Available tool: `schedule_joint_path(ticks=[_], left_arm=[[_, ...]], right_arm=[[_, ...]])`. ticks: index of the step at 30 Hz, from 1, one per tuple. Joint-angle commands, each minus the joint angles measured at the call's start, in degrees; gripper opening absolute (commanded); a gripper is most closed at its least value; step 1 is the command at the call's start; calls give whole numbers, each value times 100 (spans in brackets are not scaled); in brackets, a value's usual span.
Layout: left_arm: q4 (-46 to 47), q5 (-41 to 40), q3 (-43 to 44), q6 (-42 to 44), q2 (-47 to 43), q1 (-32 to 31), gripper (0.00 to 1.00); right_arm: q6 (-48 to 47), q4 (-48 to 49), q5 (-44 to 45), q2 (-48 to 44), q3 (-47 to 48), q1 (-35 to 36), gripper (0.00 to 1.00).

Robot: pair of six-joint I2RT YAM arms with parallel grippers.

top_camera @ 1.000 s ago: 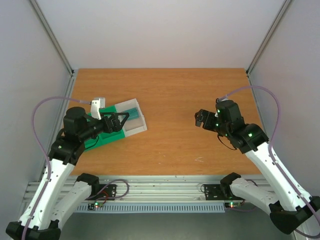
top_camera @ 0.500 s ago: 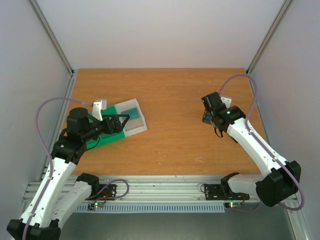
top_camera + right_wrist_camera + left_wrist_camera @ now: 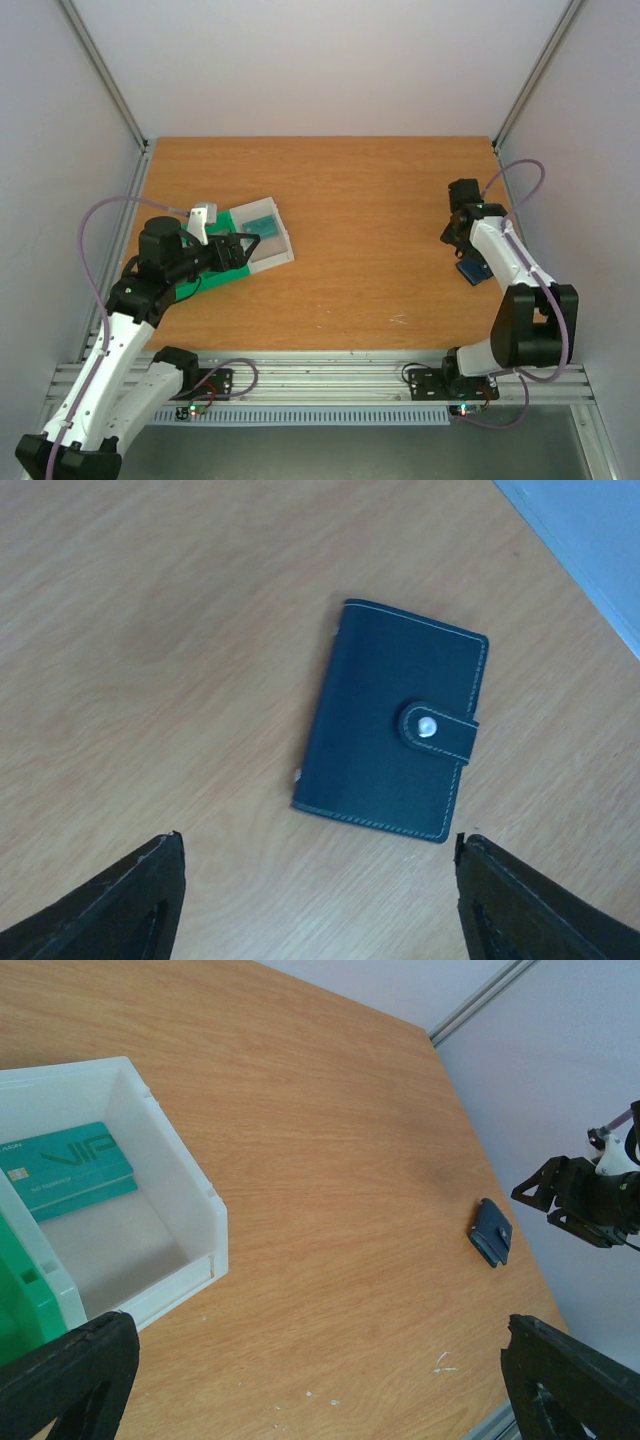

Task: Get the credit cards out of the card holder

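We find the card holder (image 3: 395, 725) lying flat and snapped shut on the table (image 3: 350, 230). It is close to the table's right edge and well apart from the bins. The right end effector (image 3: 320, 840) hovers over it with jaws spread wide and nothing between them. In the right wrist view the holder sits just ahead of the fingertips, a little to one side of centre. Its long axis runs away from the end effector, nearly square to the line between the two fingers, so the jaws would close across its short width. The snap tab (image 3: 440, 730) wraps over one long edge.

The right arm is plainly the nearer one. The left end effector (image 3: 238, 252) is likewise open and empty, over by the white bin (image 3: 180, 1175) and green bin (image 3: 205, 278). Overlapping teal credit cards lie in the white bin.

We judge room tight on the holder's outer side, where table edge and wall stand near. It is open toward the table's middle.
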Motion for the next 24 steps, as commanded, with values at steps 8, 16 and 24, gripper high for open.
schedule_joint_path(ticks=[8,16,24], left_arm=[[90,-42,100,165,-124,3,100],[149,-33,87,148,-85,-58,99],[133,-22,75,139,-105,-113,99]], right_arm=[[64,906,-1365,748,-315,-1587,76],[16,1367,-2057,1335,-398,-1800,73],[-203,1256,-2304,1662,-191,-1481,71]])
